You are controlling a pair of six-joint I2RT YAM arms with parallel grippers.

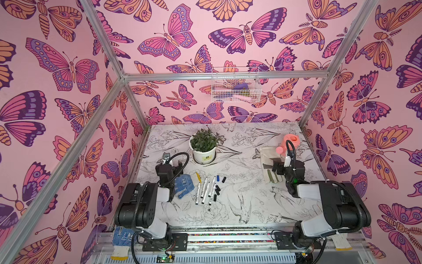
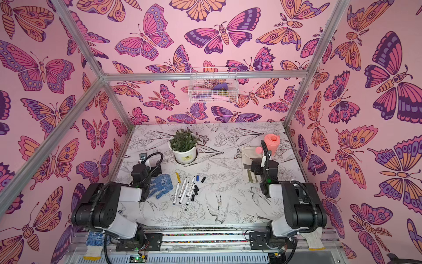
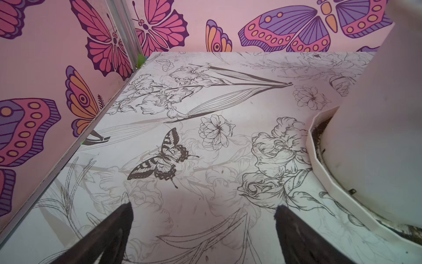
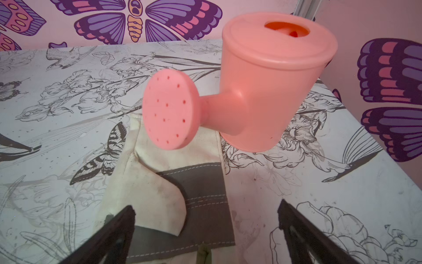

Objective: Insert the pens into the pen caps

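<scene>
Though slim pens (image 1: 204,188) lie uncapped (caps (image 1: 218,188) stubby), left pincer (image 3: 204,206) and right pincer (image 4: 206,205) gape.

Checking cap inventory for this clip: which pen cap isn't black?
The blue cap, at the cluster's far end, right of the pens, next to one black cap. All other caps are black.

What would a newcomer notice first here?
The pink butterfly walls dominate both external views. On the floral table, a potted plant stands at the back left of centre and a pink watering can at the back right. Pens and caps lie loose near the front, beside a blue glove.
</scene>
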